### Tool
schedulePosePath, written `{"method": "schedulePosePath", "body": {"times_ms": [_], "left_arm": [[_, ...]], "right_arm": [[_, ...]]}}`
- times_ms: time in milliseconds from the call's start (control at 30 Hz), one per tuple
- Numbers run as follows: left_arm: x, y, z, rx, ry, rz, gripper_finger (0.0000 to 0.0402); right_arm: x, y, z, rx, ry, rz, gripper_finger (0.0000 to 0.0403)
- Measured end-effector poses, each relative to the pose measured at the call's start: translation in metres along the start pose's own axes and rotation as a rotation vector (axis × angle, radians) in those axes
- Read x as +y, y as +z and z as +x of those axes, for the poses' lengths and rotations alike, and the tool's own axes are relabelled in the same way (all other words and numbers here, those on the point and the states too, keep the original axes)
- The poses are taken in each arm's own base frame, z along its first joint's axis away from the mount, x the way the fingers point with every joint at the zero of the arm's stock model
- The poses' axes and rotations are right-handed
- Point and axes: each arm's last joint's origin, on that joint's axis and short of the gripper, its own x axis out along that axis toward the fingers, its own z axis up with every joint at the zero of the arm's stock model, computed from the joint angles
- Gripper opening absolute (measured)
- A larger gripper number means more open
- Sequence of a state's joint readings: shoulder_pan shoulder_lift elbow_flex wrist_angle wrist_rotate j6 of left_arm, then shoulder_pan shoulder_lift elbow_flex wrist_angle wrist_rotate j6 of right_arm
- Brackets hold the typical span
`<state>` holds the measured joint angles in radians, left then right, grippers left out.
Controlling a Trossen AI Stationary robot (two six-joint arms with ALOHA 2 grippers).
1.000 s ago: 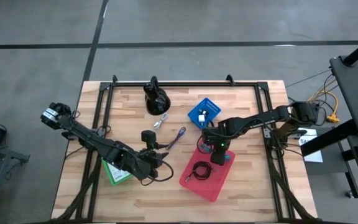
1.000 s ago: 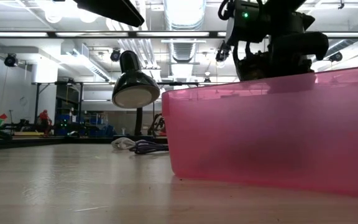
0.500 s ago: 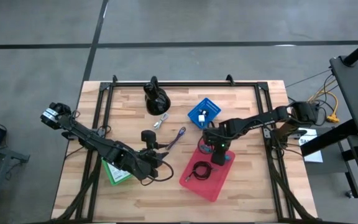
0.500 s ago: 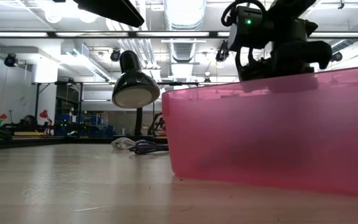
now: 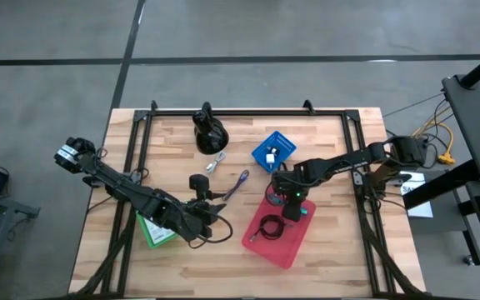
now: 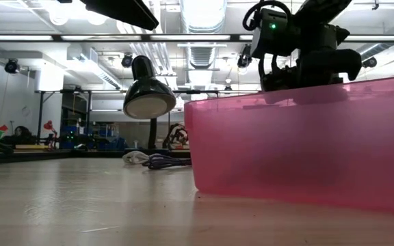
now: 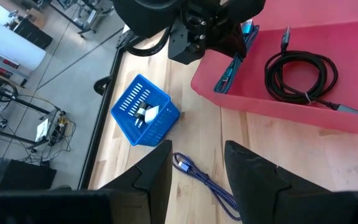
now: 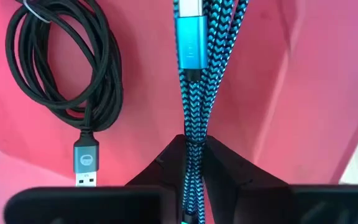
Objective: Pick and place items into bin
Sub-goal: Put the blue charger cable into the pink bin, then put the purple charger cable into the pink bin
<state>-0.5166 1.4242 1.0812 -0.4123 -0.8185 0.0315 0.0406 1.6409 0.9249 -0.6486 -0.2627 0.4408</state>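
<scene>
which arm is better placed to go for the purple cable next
Probably the left. Its claw hangs open right over the purple cable, holding nothing. The right claw is over the pink bin, gripping the blue cable.

Two black jointed arms (image 5: 140, 196), green light lit.

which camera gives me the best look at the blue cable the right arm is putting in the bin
The right wrist view: the blue cable fills it, pinched between the right gripper fingers over the pink bin. The left wrist view shows it draped into the bin. The high view gives a small blue patch. The low view hides it.
</scene>
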Motion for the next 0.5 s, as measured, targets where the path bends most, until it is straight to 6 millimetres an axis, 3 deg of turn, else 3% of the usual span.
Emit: {"method": "schedulePosePath", "body": {"times_ms": [233,500], "left_arm": [[-0.0001,-0.0003,0.0001,0.001,0.000,0.001,0.0131],[-0.0002,-0.0005,0.0002,0.002,0.000,0.001,0.0131]], "right_arm": [[0.0001,0.0001,0.0000,-0.001,0.001,0.001,0.0074],[0.0026,0.0034,-0.0032,-0.016,0.007,-0.001,0.0085]]}}
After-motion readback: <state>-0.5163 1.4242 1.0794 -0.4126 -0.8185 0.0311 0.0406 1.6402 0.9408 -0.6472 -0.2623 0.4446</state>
